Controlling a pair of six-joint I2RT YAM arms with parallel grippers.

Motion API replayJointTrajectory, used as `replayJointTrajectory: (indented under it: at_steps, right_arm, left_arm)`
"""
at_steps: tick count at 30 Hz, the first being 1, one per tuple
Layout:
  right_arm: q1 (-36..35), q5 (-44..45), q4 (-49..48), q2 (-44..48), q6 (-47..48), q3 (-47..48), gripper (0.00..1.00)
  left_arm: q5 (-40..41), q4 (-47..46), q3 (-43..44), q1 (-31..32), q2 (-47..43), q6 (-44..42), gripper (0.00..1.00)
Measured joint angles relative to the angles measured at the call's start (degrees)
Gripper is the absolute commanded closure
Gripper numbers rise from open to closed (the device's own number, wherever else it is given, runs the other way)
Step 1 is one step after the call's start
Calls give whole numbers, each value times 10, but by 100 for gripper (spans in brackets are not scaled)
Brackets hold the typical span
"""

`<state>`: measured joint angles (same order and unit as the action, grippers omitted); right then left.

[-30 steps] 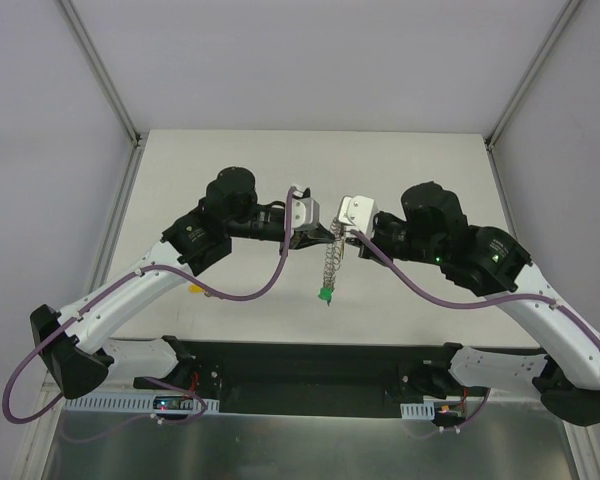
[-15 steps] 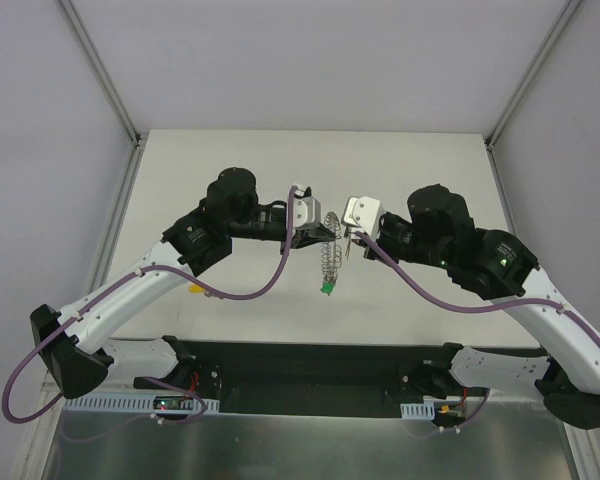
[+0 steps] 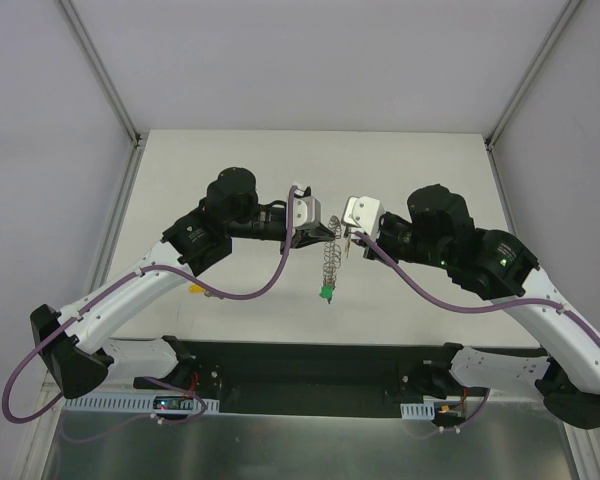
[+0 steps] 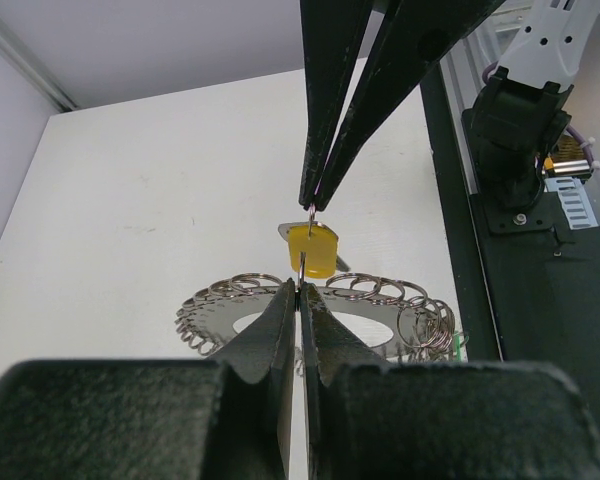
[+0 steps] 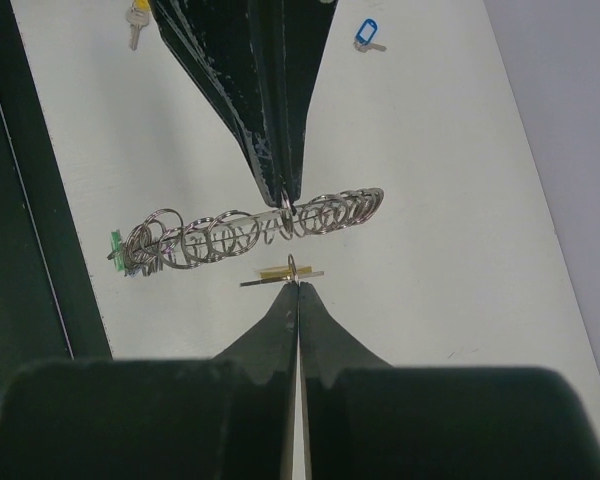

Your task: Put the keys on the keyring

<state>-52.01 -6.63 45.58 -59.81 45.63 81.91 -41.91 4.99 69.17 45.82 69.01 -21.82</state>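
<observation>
The keyring (image 3: 327, 262), a flat grey ring rimmed with small wire loops, hangs edge-down above the table from my left gripper (image 3: 331, 237), which is shut on its top rim (image 4: 300, 287). A green key (image 3: 325, 293) dangles at the ring's lower end. Just to the right, my right gripper (image 3: 348, 242) is shut on the small loop of a yellow key (image 4: 315, 250). The right wrist view shows that key edge-on (image 5: 280, 272) at my fingertips (image 5: 298, 285), a short gap below the keyring (image 5: 250, 230). A blue key (image 5: 365, 33) lies on the table.
Another key with a yellowish head (image 5: 135, 20) lies on the table near the black base strip (image 5: 20, 200). A small yellow piece (image 3: 195, 290) shows beside the left arm. White walls and metal posts enclose the table.
My right gripper drew back slightly to the right from the left one, taking the yellow key with it. The keyring swung a little and hangs roughly straight again.
</observation>
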Motion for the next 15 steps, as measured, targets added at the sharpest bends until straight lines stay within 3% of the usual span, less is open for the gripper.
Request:
replayJointTrajectory:
  at_steps: [15]
  right_arm:
    - [-2, 0, -17, 0, -3, 0, 99]
  left_arm:
    - [0, 0, 0, 3, 2, 0, 100]
